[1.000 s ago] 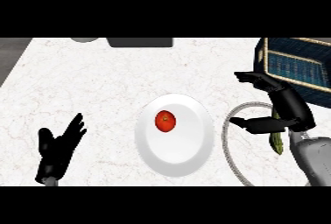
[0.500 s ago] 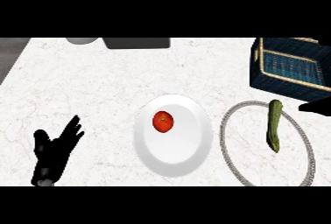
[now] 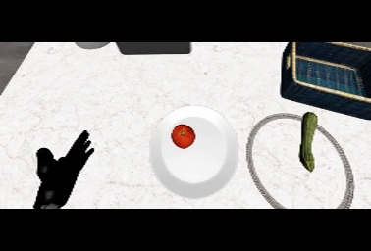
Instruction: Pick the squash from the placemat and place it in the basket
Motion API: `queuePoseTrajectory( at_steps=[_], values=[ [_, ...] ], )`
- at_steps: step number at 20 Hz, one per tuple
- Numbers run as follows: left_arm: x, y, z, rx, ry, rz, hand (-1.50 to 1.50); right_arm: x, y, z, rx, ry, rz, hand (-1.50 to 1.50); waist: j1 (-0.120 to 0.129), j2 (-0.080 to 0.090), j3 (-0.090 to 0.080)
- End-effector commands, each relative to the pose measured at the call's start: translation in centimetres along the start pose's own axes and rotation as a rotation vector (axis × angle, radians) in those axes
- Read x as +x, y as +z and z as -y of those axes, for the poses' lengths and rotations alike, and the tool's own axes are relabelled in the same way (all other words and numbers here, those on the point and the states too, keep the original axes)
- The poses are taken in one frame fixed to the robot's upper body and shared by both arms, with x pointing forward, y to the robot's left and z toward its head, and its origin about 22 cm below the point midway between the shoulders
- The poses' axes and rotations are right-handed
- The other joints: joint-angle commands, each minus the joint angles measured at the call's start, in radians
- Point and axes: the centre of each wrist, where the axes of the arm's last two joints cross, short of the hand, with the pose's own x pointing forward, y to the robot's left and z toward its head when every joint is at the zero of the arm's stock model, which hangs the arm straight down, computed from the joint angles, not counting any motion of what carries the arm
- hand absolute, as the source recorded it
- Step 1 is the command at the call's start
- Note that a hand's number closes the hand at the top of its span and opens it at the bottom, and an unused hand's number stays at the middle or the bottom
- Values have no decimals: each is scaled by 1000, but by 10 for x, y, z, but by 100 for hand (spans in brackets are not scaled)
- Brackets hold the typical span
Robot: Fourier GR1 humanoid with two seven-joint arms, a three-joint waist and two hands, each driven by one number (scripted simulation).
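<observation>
A long green squash [image 3: 308, 141] lies on a round white placemat with a grey rim [image 3: 261, 132] at the right of the counter. A dark blue basket [image 3: 330, 78] stands behind it at the far right, reaching past the view's edge. My left hand [image 3: 62, 171] rests open at the lower left, fingers up, far from the squash. No right hand or forearm shows in the head view.
A white plate [image 3: 206, 169] in the middle carries a red tomato [image 3: 183, 136]. A dark flat object [image 3: 153, 48] and a grey round one [image 3: 92, 45] sit at the counter's back edge. The counter's left edge runs diagonally at the upper left.
My right hand, which hung over the placemat a second ago, has withdrawn to the right and out of view. The squash now lies uncovered. The left hand has stayed put.
</observation>
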Motion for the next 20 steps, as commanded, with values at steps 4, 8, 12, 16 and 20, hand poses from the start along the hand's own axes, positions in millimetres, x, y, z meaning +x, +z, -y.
queuePoseTrajectory(
  at_steps=[4, 8, 12, 16, 20],
  values=[
    [-41, 2, -1, -2, -26, -119, 0, -6, 15, 23, 151, 77, -78, -150, 16, 14, -6],
    [-34, 4, -8, -10, -18, -132, 0, -16, 12, 14, 144, 47, -35, -150, 13, 11, -4],
    [-28, 0, -16, -2, -15, -132, 0, -21, 7, 0, 127, 10, -37, -150, 12, 11, -4],
    [-19, 7, 0, -4, -15, -119, 0, -24, -10, -39, 121, -29, -22, -150, 16, 11, -3],
    [-17, 2, 0, -2, -7, -128, 0, -22, -20, -65, 113, -44, -3, -150, 15, 12, -4]
  ],
)
